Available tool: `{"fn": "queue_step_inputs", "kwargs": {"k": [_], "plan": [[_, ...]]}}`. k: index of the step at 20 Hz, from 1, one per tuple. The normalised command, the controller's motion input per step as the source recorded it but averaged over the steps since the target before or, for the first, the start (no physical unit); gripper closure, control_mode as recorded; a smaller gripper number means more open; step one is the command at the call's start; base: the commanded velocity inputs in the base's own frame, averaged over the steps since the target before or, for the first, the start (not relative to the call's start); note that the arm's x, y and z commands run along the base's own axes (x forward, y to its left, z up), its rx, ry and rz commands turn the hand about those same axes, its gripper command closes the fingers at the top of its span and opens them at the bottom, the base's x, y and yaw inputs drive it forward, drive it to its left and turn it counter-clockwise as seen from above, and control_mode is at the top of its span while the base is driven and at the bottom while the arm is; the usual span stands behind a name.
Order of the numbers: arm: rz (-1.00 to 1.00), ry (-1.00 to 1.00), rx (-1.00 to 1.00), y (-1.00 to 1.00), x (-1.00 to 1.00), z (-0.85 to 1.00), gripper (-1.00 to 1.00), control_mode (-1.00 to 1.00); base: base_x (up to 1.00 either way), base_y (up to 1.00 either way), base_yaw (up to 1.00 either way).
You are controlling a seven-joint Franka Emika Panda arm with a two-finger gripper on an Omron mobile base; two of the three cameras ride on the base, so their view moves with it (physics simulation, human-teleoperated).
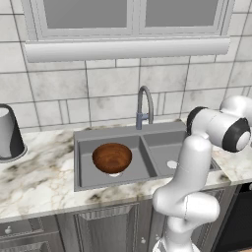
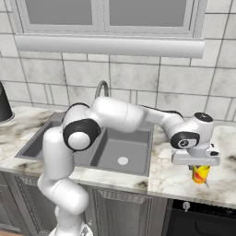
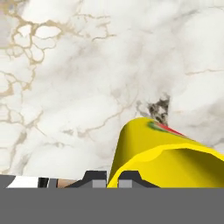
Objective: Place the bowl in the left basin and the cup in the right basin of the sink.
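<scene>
The reddish-brown wooden bowl (image 1: pixel 112 157) sits upright in the left basin (image 1: pixel 86 170) of the dark grey sink (image 1: pixel 108 134). The right basin (image 2: pixel 125 146) holds nothing but its pale drain. The small yellow cup (image 2: pixel 201 174) is held just above the marble counter (image 2: pixel 170 177) to the right of the sink, directly under my hand. My gripper (image 2: pixel 199 168) reaches down onto it from above. In the hand view the yellow cup (image 3: pixel 162 153) is right at my gripper (image 3: pixel 111 179), whose fingertips stand close together on the cup's near wall, shut on it.
An arched grey faucet (image 1: pixel 144 106) rises behind the sink's divider. A large pale-grey tapered cylinder (image 1: pixel 9 132) stands on the counter far left. A dark oven front (image 2: pixel 203 216) lies below the counter at the right. The tiled wall and window sill run behind.
</scene>
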Motion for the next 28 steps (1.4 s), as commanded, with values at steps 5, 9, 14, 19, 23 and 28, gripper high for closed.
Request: {"fn": "queue_step_inputs", "kwargs": {"k": [5, 9, 14, 19, 23, 28], "plan": [[0.26, 0.00, 0.00, 0.26, -0.02, 0.10, 1.00, -1.00, 0.00, 0.00, 0.00], [0.26, 0.00, 0.00, 0.42, 0.00, 0.04, 1.00, -1.00, 0.00, 0.00, 0.00], [0.24, 0.00, 0.00, 0.41, 0.00, 0.09, 1.00, -1.00, 0.00, 0.00, 0.00], [0.24, -0.01, 0.00, 0.41, 0.00, 0.04, 1.00, -1.00, 0.00, 0.00, 0.00], [0.22, -0.03, 0.00, 0.40, 0.00, 0.02, 1.00, -1.00, 0.00, 0.00, 0.00], [0.21, -0.03, 0.00, 0.43, 0.11, 0.05, 1.00, -1.00, 0.00, 0.00, 0.00]]}}
